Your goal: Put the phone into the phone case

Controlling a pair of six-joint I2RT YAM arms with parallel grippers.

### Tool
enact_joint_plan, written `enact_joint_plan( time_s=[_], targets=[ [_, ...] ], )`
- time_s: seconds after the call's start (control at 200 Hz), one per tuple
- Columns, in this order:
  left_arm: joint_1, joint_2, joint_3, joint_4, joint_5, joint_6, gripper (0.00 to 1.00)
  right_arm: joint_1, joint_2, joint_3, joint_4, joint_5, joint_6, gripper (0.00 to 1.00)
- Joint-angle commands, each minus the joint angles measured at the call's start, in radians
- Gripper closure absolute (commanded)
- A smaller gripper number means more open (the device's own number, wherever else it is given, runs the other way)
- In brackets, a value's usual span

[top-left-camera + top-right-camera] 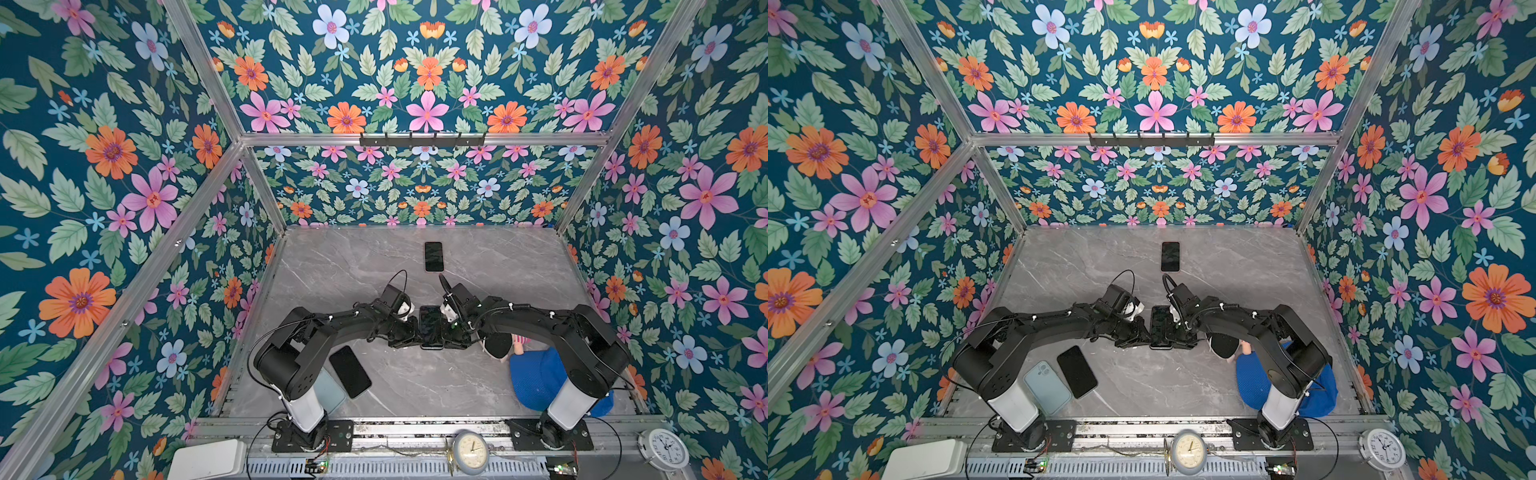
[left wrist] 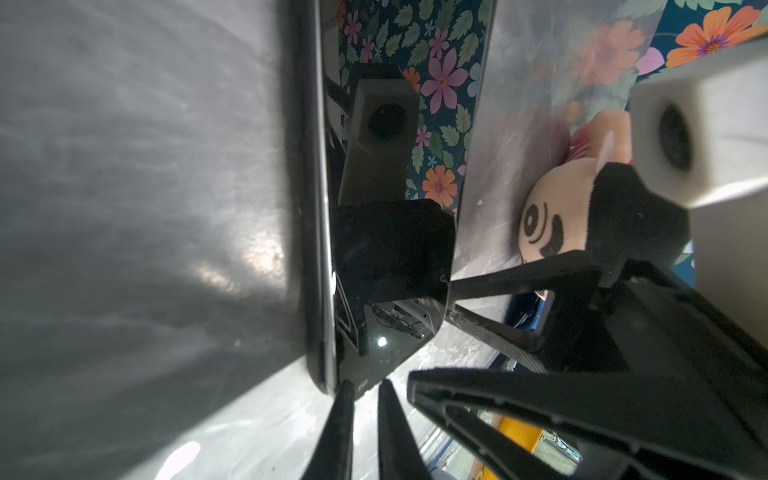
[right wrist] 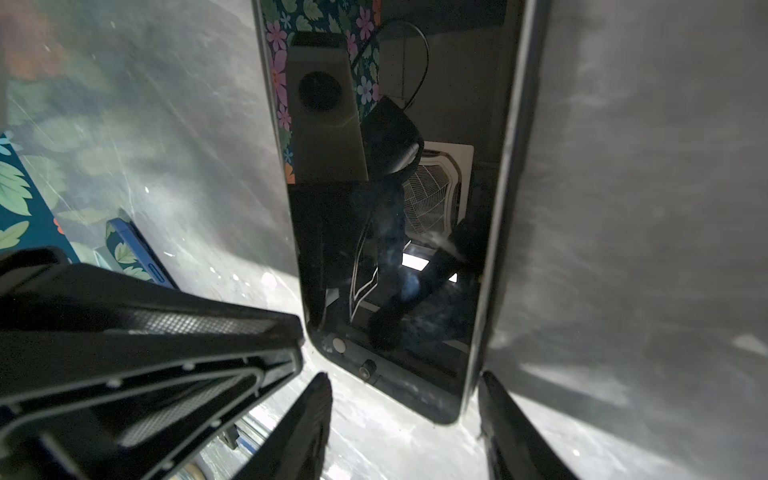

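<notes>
Left wrist view: left gripper [image 2: 365, 384] nearly closed at phone [image 2: 386, 257] corner; right gripper [image 3: 404, 377] straddles its end, grip indeterminate.

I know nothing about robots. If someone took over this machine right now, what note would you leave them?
Grippers: left gripper nearly closed at a corner of the middle phone, grip unclear; right gripper open, straddling its near end.
Elsewhere: far phone at the back; black phone and what looks like a light-blue case front left.
Done: both grippers at the middle phone; it is not in that case.
Left: seat it in the case.
</notes>
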Motion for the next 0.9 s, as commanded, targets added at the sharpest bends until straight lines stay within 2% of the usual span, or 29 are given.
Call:
enact_joint_plan(
  time_s=[0.0,0.44,0.8,0.895],
  targets=[
    [0.002,-0.003,-0.008,0.006,0.005,0.001,0.85,0.002,0.001,0.001,0.010,-0.011,0.003,0.43],
    [0.002,0.002,0.003,-0.051,-0.025,0.042,0.76,0.001,0.007,0.015,-0.003,-0.008,-0.012,0.43],
    [0.012,0.056,-0.006,-0.005,0.005,0.044,0.92,0.004,0.021,0.026,0.001,-0.014,-0.015,0.45],
    [0.021,0.055,-0.020,0.004,0.007,0.043,0.93,0.007,0.027,0.029,0.003,-0.016,-0.015,0.46]
  ],
)
